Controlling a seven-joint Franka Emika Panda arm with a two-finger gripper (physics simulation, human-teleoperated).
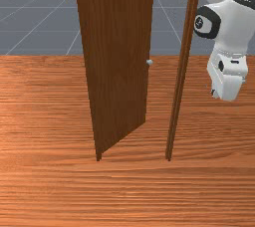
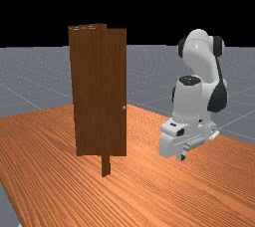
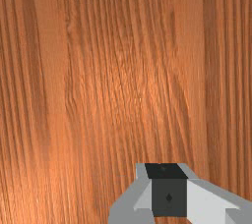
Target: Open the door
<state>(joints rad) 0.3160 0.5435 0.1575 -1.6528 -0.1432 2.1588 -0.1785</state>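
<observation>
Table (image 2: 149,186) beneath, door (image 2: 114,91) ajar at the far view's left; my gripper (image 2: 182,157) hangs lower right, likely for swing room, apart or together I can't tell.

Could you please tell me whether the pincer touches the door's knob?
No, a gap separates the pincer from the knob in the far view.

The arm (image 2: 188,102) stands bent at the far view's right; its gripper (image 2: 183,157) hangs low, pointing downward
</observation>
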